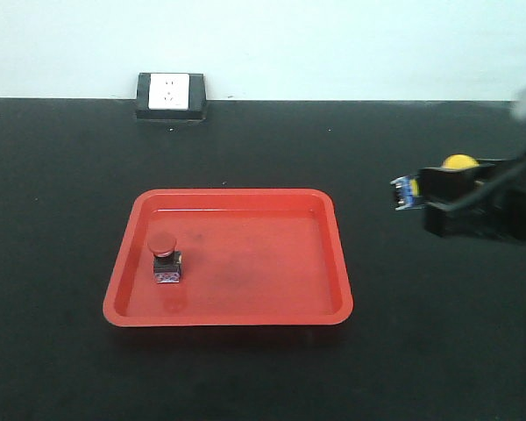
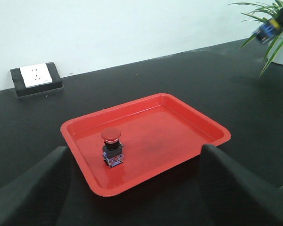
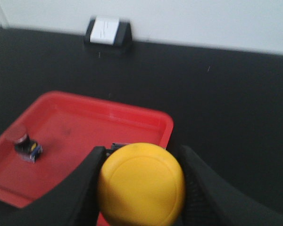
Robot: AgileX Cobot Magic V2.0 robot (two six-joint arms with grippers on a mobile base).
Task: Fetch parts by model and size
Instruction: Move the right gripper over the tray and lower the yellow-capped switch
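Right claw clamped on yellow-capped switch, frame right; best lowered upright into red tray, clear of red-capped switch; left claw apart.

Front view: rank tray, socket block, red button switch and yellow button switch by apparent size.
1. red tray
2. socket block, though it sits farthest back
3. red-capped switch
Unranked: yellow-capped switch, mostly hidden in the right tool, so its size can't be compared fairly.
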